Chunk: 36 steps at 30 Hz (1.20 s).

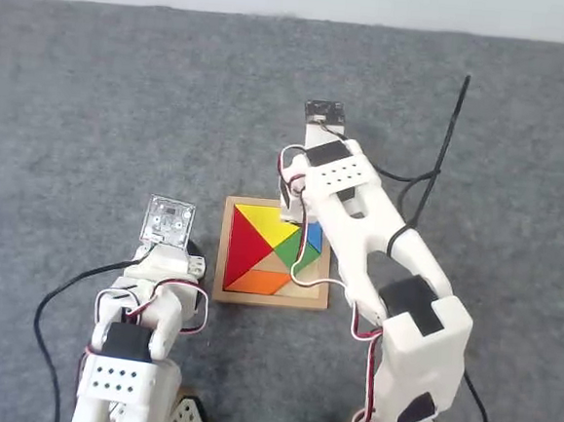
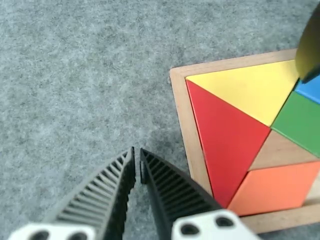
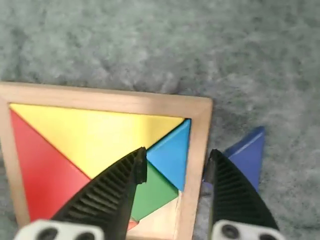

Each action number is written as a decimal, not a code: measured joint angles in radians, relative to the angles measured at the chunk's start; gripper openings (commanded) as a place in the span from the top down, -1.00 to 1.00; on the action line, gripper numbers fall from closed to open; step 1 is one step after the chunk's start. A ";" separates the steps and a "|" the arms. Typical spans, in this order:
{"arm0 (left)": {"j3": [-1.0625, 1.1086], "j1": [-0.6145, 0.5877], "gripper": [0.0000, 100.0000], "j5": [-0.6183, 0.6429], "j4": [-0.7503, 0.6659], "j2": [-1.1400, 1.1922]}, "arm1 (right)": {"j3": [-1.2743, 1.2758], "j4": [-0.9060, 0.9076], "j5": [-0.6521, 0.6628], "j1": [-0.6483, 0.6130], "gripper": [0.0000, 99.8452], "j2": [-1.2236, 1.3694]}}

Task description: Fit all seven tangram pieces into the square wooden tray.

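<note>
The square wooden tray (image 1: 226, 265) lies mid-table on the grey carpet. In it sit a yellow triangle (image 3: 95, 135), a red triangle (image 2: 225, 140), an orange piece (image 2: 272, 187), a green piece (image 2: 302, 120) and a light blue triangle (image 3: 172, 152), with bare wood (image 2: 277, 152) between them. A dark blue piece (image 3: 245, 152) lies on the carpet just outside the tray's rim (image 3: 197, 150). My right gripper (image 3: 176, 160) is open and straddles that rim, one finger over the tray, the other by the dark blue piece. My left gripper (image 2: 136, 155) is shut over the carpet beside the tray.
Grey carpet (image 1: 104, 109) stretches all around the tray. The right arm (image 1: 360, 217) leans over the tray's right side and covers it in the high view. Black cables (image 1: 449, 136) trail off both arms.
</note>
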 measured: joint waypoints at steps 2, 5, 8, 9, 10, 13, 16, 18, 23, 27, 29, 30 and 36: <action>0.000 0.000 0.97 0.000 0.000 0.000 | 0.000 0.000 0.000 -0.003 0.61 0.000; 0.000 0.000 0.97 0.000 0.000 0.000 | 0.000 0.000 0.028 0.003 0.61 0.000; 0.000 0.000 0.97 0.000 0.000 0.000 | -0.002 0.000 0.092 0.017 0.68 0.000; 0.000 0.000 0.97 0.000 0.000 0.000 | -0.002 0.002 0.106 0.035 0.73 -0.003; 0.000 0.000 0.97 0.000 0.000 0.000 | -0.002 0.018 0.114 0.061 0.79 -0.008; 0.000 0.000 0.97 0.000 0.000 0.000 | -0.002 0.054 0.127 0.147 0.96 -0.031; 0.000 0.000 0.97 0.000 0.000 0.000 | 0.000 0.068 0.130 0.245 0.98 -0.048; 0.000 0.000 0.97 0.000 0.000 0.000 | 0.015 0.052 0.132 0.307 0.98 -0.049; 0.000 0.000 0.97 0.000 0.000 0.000 | 0.064 -0.035 0.155 0.405 0.98 -0.071; 0.000 0.000 0.97 0.000 0.000 0.000 | 0.064 -0.049 0.196 0.423 0.98 -0.103; 0.000 0.000 0.97 0.000 0.000 0.000 | 0.094 -0.068 0.196 0.420 0.98 -0.121; 0.000 0.000 0.97 0.000 0.000 0.000 | 0.118 -0.087 0.196 0.420 0.98 -0.130; 0.000 0.000 0.97 0.000 0.000 0.000 | 0.310 -0.245 0.204 0.420 0.98 -0.253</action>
